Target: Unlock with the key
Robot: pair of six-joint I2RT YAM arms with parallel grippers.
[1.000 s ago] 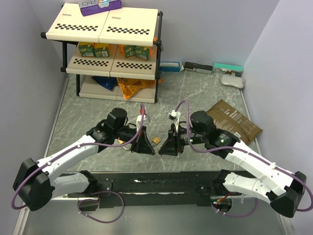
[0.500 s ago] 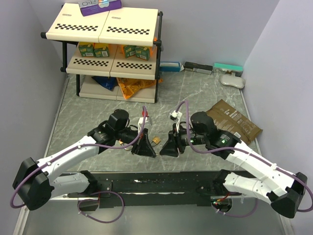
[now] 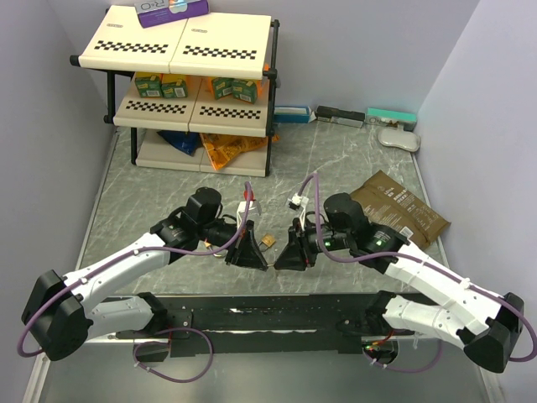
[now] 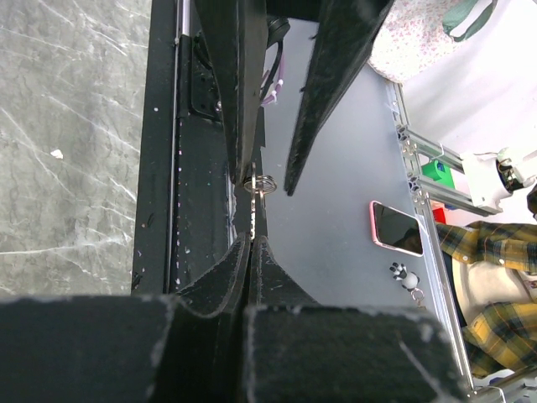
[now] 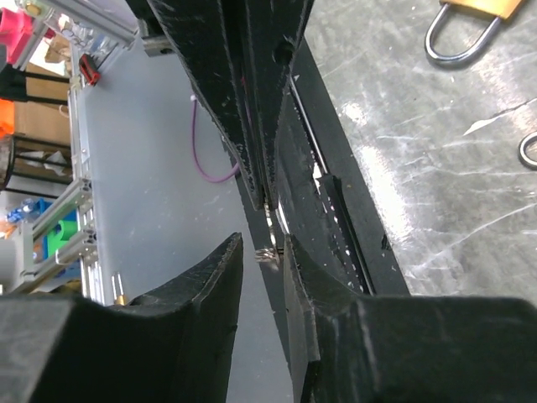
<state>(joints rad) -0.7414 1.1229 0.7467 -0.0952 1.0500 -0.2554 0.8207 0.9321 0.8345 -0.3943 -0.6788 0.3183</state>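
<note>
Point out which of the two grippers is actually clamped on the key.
The left gripper: its fingers are pressed shut on the key. On the right gripper the fingers stand apart either side of the key's ring, not closed on it.

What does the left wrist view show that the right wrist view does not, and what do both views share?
Only the left wrist view shows a pink-edged phone. Only the right wrist view shows a brass padlock lying on the table. Both show the key pinched in the shut left hand, with the right hand holding open fingers on either side of its free end.
</note>
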